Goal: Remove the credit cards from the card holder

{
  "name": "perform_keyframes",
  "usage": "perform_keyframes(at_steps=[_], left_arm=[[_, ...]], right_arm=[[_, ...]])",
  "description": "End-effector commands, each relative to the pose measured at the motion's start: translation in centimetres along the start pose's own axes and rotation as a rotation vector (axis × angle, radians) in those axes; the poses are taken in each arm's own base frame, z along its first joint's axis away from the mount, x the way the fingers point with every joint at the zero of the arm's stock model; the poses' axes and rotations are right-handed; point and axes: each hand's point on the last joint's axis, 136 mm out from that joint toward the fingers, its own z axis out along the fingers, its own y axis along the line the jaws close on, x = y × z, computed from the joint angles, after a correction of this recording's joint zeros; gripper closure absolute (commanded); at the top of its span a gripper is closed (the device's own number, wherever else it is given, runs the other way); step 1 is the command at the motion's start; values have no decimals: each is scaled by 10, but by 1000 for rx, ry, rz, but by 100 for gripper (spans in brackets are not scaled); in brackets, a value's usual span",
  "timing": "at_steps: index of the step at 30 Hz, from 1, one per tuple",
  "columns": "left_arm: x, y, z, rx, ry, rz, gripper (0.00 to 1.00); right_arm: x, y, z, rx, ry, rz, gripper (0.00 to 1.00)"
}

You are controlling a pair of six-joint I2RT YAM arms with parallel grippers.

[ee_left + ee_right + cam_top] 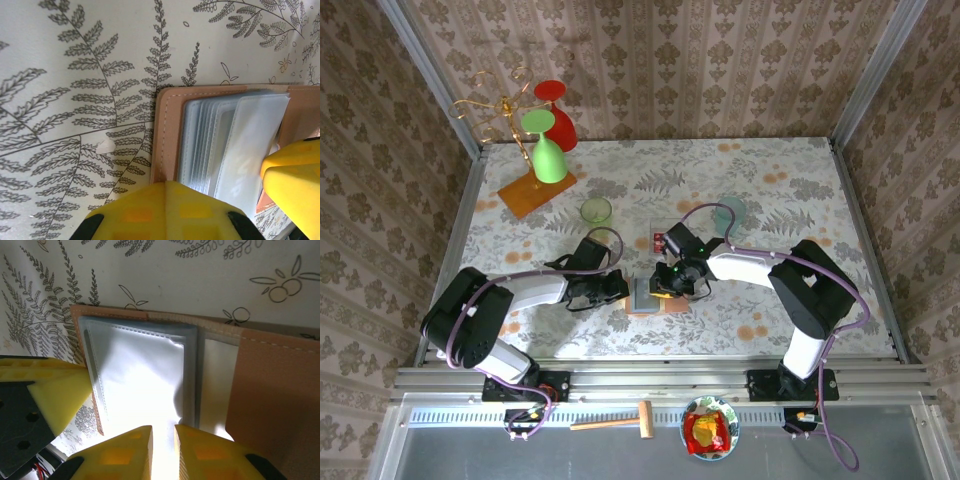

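Two grippers are meeting at the card holder (648, 298), which is lying open on the floral tablecloth (800, 180) between the arms, toward the table's near side. We are using the left gripper (167, 195) as a clamp. Its fingers are pressed fully together and are bearing on the edge of the tan cover (167, 130), just beside the stack of clear sleeves (220, 145).

The right gripper (162, 435) is hanging over the top sleeve with its fingers drawn almost together, a thin slit showing between them. We cannot tell whether they are pinching the sleeve's lip, a card, or nothing. Glare on the plastic is also hiding whether any card is sitting inside.

A small red-and-dark piece (660, 241) is lying on the cloth just beyond the holder. We are reading it as credit cards already out.

For the step in hand, we are recommending the following:

1. Hold the left clamp on the cover, so the holder is not lifting with the pull.
2. Work one right fingertip into the pocket mouth, so the pinch is closing on a card and not on the film alone.
3. Draw along the pocket's own line, low and slow. A skewed pull is likely to jam the card in the stitching.
4. Mind the two yellow fingers sitting just beside each other, and withdraw away from the clamp.
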Motion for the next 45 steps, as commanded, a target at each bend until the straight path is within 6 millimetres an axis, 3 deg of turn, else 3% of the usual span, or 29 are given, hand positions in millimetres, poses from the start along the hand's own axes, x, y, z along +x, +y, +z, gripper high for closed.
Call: perform_keyframes(at_steps=[1, 15, 19, 26, 31, 36, 45], left_arm=[[10, 19, 4, -65, 48, -21, 92], [3, 8, -5, -58, 29, -5, 92], [-3, -5, -14, -33, 5, 5, 88], [-10, -44, -28, 66, -35, 48, 71], [-6, -62, -20, 116, -5, 62, 64], [1, -60, -6, 120, 29, 49, 64], [7, -54, 6, 120, 63, 25, 72]], right_arm=[[3, -13, 0, 40, 9, 5, 79], [4, -19, 3, 15, 10, 26, 82], [5, -19, 4, 1, 11, 31, 82], [4, -18, 3, -16, 7, 31, 82], [4, -19, 2, -17, 3, 36, 82], [4, -19, 1, -20, 1, 38, 82], [4, -17, 0, -28, -4, 38, 82]])
